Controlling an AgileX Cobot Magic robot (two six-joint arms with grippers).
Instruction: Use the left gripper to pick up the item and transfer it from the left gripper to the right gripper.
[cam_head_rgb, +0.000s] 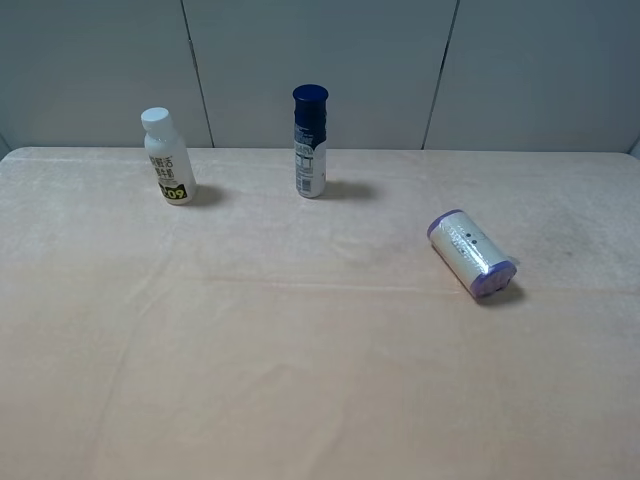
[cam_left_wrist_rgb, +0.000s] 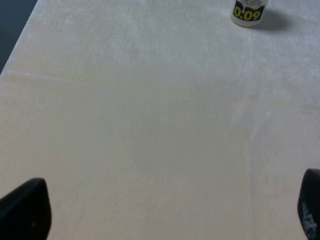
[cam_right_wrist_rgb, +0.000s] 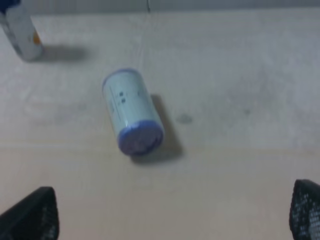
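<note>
The item (cam_head_rgb: 470, 253), a short cream-white cylinder with purple ends and small dark dots, lies on its side on the right half of the table. It also shows in the right wrist view (cam_right_wrist_rgb: 132, 111), lying ahead of the open right gripper (cam_right_wrist_rgb: 172, 215), apart from it. The left gripper (cam_left_wrist_rgb: 170, 210) is open and empty over bare tabletop; only its black fingertips (cam_left_wrist_rgb: 27, 207) show. Neither arm shows in the exterior high view.
A white bottle with a white cap (cam_head_rgb: 167, 157) stands at the back left; its base shows in the left wrist view (cam_left_wrist_rgb: 248, 11). A slim bottle with a dark blue cap (cam_head_rgb: 310, 140) stands at the back middle, also in the right wrist view (cam_right_wrist_rgb: 20, 30). A grey wall runs behind the beige table (cam_head_rgb: 300, 370).
</note>
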